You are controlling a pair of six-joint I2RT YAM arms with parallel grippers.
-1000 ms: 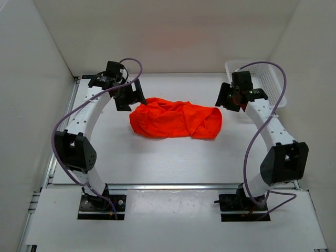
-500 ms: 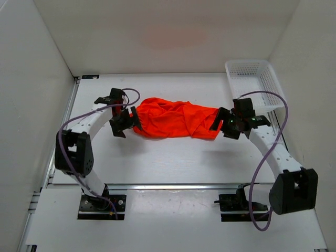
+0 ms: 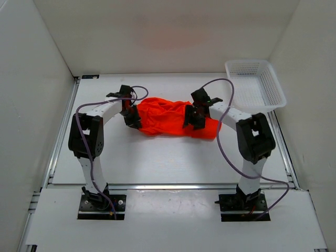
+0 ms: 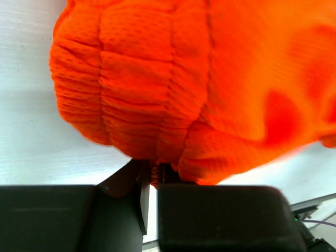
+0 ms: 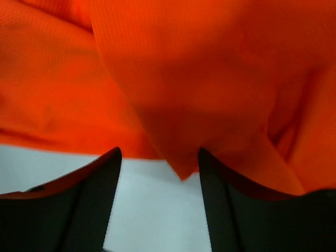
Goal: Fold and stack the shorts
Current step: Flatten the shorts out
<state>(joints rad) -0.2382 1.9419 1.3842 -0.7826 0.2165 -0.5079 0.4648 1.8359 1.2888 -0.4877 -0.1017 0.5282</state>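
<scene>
The shorts lie in a crumpled orange-red heap on the white table, in the middle of the top view & a bit above center.

The left gripper is at the heap's left end. It is closed tight on the shorts. In its wrist view the ribbed waist part bunches up right above the two black fingers, w/ a thin bit of cloth pinched where they meet.

The right gripper sits on the right part of the heap, not at the very end. Some cloth sticks out past it to the right. Its jaws stand apart. In its wrist view a pointy fold hangs down in the gap btw the two dark fingers. Neither finger presses it, and white table shows under the fold, so this one grips nothing.

The left arm and right arm bend in from the bottom of the frame, one on each side of the heap.

A white basket is in the upper right, well apart from the shorts & both grippers. White walls close in the back & sides.
</scene>
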